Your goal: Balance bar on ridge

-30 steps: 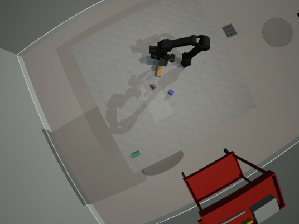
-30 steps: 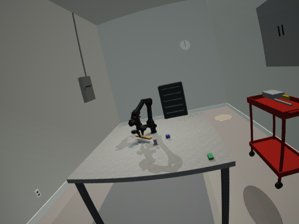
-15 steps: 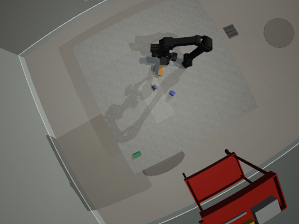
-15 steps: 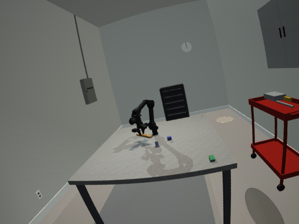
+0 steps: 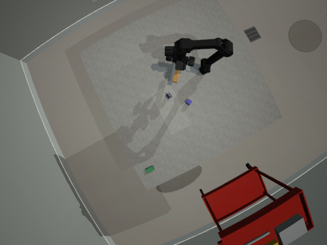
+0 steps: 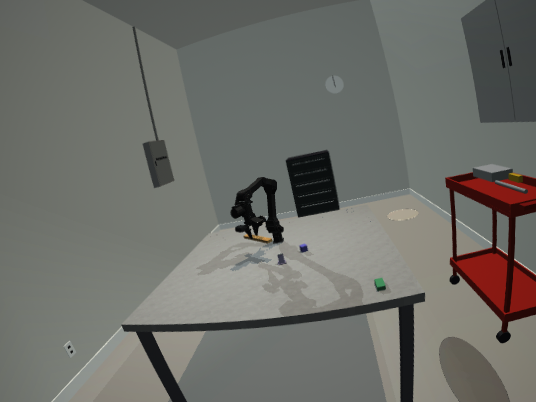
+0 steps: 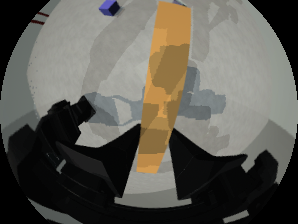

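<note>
The orange bar (image 5: 176,77) (image 6: 263,239) (image 7: 167,65) is long and flat. My gripper (image 5: 177,70) (image 6: 253,236) (image 7: 154,128) is shut on it, and the bar hangs above the table with its shadow apart from it. In the wrist view most of the bar reaches forward from the fingers, with a short end behind them. The ridge is the small grey-purple piece (image 5: 168,95) (image 6: 281,259), standing on the table a little beyond the bar's far end. Only a bit of it shows at the wrist view's top edge. Nothing rests on the ridge.
A small blue-purple cube (image 5: 189,102) (image 6: 303,248) (image 7: 109,7) lies on the table (image 5: 232,100) (image 6: 200,305) near the ridge. A green block (image 5: 149,169) (image 6: 380,284) lies much farther off, near the table's edge. A red cart (image 5: 235,195) (image 6: 480,192) stands beyond the table.
</note>
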Robot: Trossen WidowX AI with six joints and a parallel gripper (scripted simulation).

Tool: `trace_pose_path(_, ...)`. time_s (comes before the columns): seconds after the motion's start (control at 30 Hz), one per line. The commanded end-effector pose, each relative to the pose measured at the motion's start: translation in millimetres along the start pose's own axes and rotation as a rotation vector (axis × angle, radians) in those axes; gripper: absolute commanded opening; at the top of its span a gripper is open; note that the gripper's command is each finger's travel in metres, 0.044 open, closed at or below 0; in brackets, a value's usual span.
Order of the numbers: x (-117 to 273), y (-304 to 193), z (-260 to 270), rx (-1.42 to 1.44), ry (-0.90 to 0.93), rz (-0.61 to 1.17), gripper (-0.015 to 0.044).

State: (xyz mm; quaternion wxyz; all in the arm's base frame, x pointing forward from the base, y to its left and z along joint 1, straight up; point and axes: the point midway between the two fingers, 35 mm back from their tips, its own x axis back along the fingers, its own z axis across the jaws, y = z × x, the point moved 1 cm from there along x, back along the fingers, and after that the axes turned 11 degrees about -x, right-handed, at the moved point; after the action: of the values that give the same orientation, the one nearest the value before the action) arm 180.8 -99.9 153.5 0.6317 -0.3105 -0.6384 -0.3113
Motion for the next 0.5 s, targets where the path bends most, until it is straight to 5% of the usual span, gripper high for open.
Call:
trace_pose_path(0.0,5,11,-5,-0.039,-0.008,-0.002,0.0000)
trace_pose_path(0.47,10,54,-13,-0.190,-0.008,-0.006,0.0000)
